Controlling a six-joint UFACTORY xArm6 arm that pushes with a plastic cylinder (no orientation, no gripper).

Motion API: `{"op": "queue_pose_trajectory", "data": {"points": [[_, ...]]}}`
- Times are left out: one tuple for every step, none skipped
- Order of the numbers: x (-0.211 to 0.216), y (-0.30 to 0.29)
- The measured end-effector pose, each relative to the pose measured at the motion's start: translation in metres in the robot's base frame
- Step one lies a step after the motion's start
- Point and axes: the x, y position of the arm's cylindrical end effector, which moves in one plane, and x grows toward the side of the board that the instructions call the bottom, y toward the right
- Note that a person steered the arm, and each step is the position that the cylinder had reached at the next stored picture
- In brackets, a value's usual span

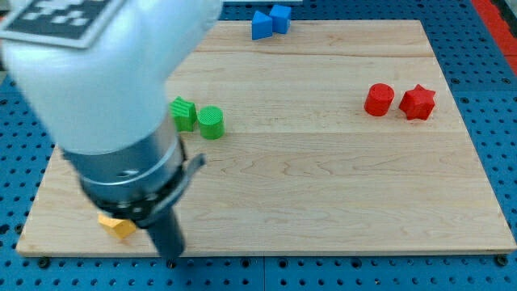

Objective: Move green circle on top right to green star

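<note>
The green circle (pixel 211 123) is sitting on the table (pixel 323 186) left of centre, touching the green star (pixel 183 114) on its right side. I am judging the pairing nearly done; next calls for a small nudge to its upper right. My tip (pixel 171 257) is hanging at the view's bottom left, well apart, beside a yellow block (pixel 118 225). I am running no pincer, only the rod.

No readable text, numbers or brands anywhere. Only marking: a black-and-white fiducial-type square pattern (pixel 60 18) on top of my arm housing (pixel 105 73), at its upper-left end, blurred and cut by the frame edge, so it can't be decoded. Blocks near the housing carry no labels.
</note>
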Motion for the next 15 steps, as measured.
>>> {"op": "queue_pose_trajectory", "data": {"points": [[-0.041,-0.035],[-0.068,-0.075],[-0.086,-0.040],[-0.090,-0.035],[-0.090,-0.035],[-0.090,-0.031],[-0.112,0.025],[-0.143,0.068],[-0.170,0.064],[-0.203,0.051],[-0.229,0.047],[-0.240,0.057],[-0.252,0.057],[-0.260,0.056],[-0.268,0.056]]}}
